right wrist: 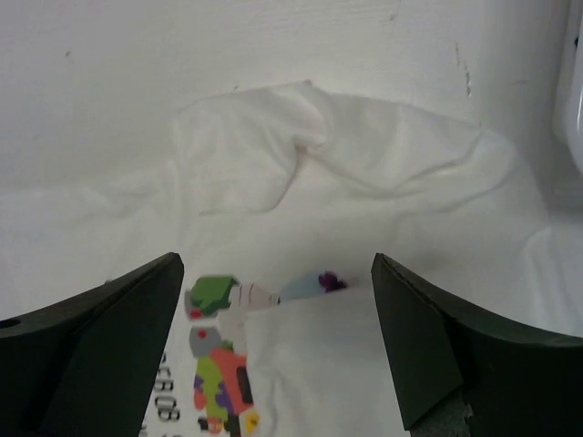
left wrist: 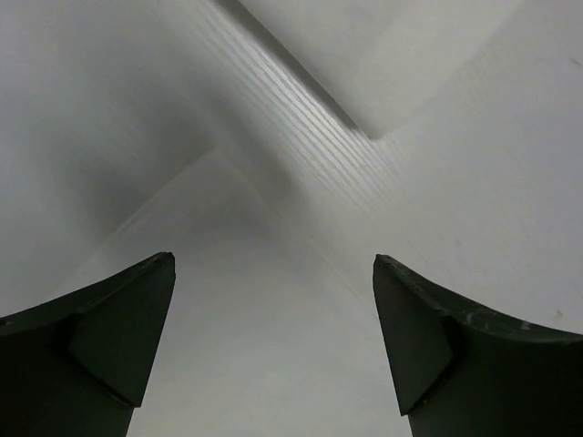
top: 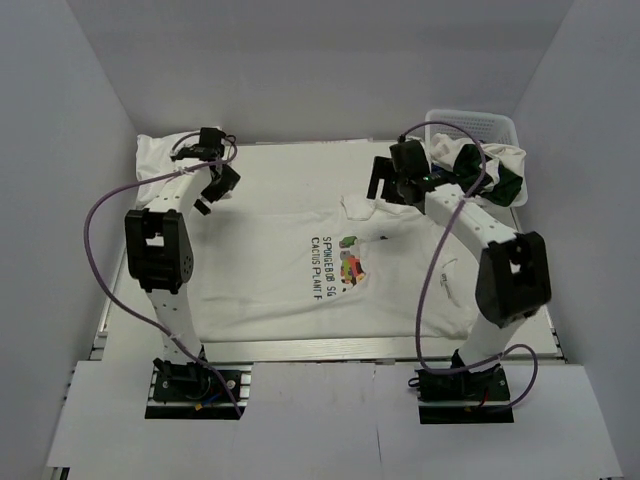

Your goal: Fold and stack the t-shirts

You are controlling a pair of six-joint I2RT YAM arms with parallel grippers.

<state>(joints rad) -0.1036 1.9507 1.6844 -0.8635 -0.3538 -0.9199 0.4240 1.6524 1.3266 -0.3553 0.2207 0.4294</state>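
Top external view: a printed white t-shirt lies spread flat over most of the table. It is soft cotton with shallow wrinkles, a colourful blocky cartoon and black text near its middle. White cloth lies folded at the far left corner; I cannot tell if it is the same shirt.

The left gripper hovers over the shirt's far left part. On the left wrist view its dark fingers are spread apart, nothing between them, above a striped shadow on the table running diagonally.

The right gripper hangs near the shirt's far right edge. On the right wrist view the pincer is also spread wide and empty, with the cartoon print and a puffed fold of cloth below it.

A metal rail edges the table's near side. Plain matte pale grey walls close in three sides.

A white lattice basket of hard plastic sits at the far right corner. A crumpled dark green t-shirt and some white cloth spill over its front.
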